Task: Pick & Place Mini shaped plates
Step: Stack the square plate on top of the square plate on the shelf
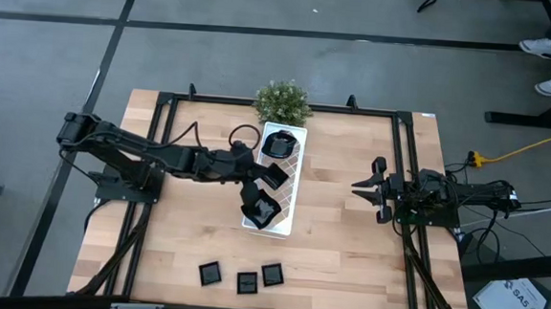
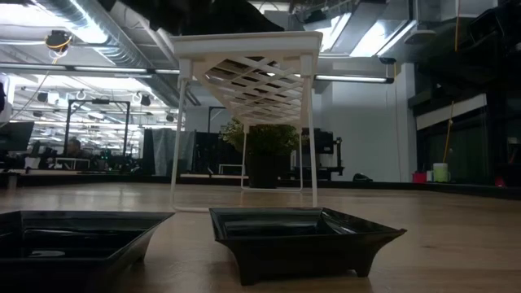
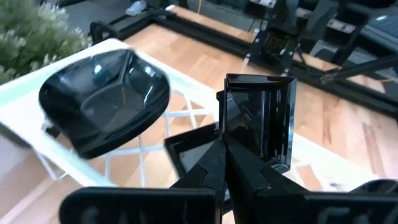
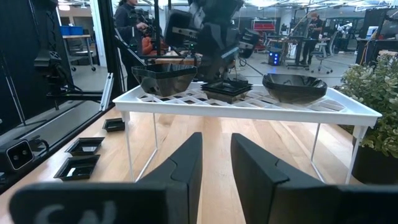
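Observation:
A white lattice tray (image 1: 293,189) stands on legs mid-table and carries black mini plates: a rounded one (image 3: 106,99) at its far end, a square one (image 4: 227,90) in the middle, another (image 1: 261,209) at its near end. Three more plates (image 1: 246,277) lie on the table near the front edge. My left gripper (image 3: 239,152) hangs over the tray's middle, shut on a square black plate (image 3: 261,121). My right gripper (image 4: 214,165) waits open at the table's right, level, pointing at the tray. My left gripper pinches the square plate's rim (image 3: 249,155) between its two fingers. The fingers come slanting down from the table's left. The plate lies nearly flat, set down on the middle plate under it.
A small green potted plant (image 1: 282,102) stands just beyond the tray's far end. In the low view, two of the front plates (image 2: 305,236) sit close before the camera. A black frame (image 1: 160,167) runs along the table's edges. Bare wood lies on both sides of the tray.

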